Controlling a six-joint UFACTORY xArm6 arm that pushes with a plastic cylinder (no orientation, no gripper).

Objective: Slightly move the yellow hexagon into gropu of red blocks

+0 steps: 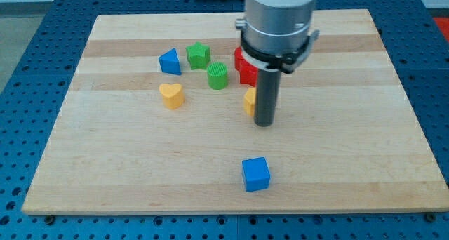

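My tip (264,123) rests on the board just right of and below the yellow hexagon (250,101), touching or nearly touching it. The rod hides most of the hexagon; only its left part shows. The red blocks (244,66) sit directly above the hexagon, partly hidden behind the arm's grey body, so their shapes and number cannot be made out. The hexagon's top edge is close to the red blocks.
A blue triangle (169,61), a green star (198,55) and a green cylinder (217,76) lie left of the red blocks. A yellow heart (171,95) lies below the triangle. A blue cube (255,174) sits near the wooden board's (105,170) bottom edge.
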